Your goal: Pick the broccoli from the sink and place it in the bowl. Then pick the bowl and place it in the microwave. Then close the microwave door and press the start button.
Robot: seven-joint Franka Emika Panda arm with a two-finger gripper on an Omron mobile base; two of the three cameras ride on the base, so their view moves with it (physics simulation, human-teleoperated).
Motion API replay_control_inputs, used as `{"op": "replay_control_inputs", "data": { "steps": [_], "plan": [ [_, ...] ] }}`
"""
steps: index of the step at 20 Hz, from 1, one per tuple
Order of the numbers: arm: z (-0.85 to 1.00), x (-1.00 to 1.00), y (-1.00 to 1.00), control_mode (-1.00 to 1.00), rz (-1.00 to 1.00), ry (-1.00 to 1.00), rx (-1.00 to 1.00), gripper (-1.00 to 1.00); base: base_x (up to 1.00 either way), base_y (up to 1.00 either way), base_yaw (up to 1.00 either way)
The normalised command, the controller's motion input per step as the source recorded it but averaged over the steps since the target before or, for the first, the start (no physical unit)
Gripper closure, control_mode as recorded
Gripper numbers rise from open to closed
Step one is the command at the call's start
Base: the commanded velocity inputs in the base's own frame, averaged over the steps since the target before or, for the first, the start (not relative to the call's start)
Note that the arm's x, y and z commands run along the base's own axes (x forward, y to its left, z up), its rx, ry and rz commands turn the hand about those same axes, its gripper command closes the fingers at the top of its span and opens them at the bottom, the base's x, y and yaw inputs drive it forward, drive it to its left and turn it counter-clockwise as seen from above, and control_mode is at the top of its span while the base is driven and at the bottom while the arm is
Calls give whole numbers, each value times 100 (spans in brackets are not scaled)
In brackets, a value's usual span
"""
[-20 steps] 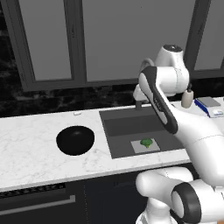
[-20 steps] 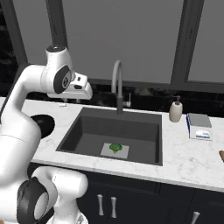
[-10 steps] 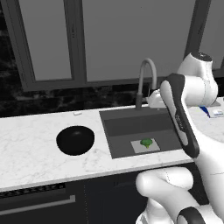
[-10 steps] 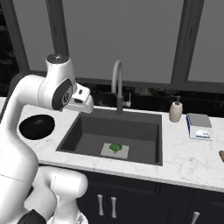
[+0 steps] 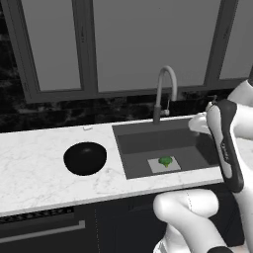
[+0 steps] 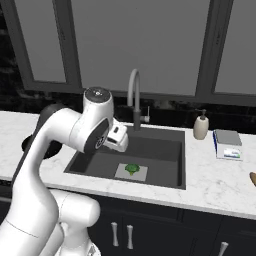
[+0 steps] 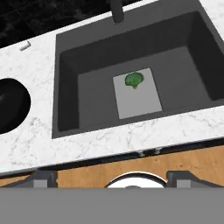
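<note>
Broccoli (image 7: 134, 80) lies on pale grey mat (image 7: 138, 94) on sink (image 7: 92, 57) floor, centre of hand view, free of contact. Gripper (image 7: 109, 178) jaws spread wide, empty, tips at bottom edge. Black bowl (image 5: 85, 158) sits on counter (image 5: 34, 163), left of sink, middle left of left base view.

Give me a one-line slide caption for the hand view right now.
Broccoli lies on a light mat in the sink; bowl waits on the counter.

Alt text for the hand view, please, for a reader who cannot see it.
Looking down from above, the broccoli lies on a light grey square patch on the floor of the dark sink. The black bowl sits on the white marble counter at the left edge.
</note>
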Motion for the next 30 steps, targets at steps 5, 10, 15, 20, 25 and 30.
{"op": "replay_control_inputs", "data": {
  "steps": [5, 10, 15, 20, 25, 30],
  "plan": [
    [-30, 22, -45, -100, -10, 0, 25, -100, 0, 0, 0],
    [-31, 44, -23, -100, -5, 4, 27, -100, 0, 0, 0],
    [-34, 55, -16, -100, 0, 17, 25, -100, 0, 0, 0],
    [-27, 56, -11, -100, 0, 15, 9, -100, 0, 0, 0],
    [-42, 52, -5, -100, 0, 12, 0, -100, 0, 0, 0],
    [-48, 39, 0, -100, 0, 1, 0, -100, 0, 0, 0]
  ]
}}
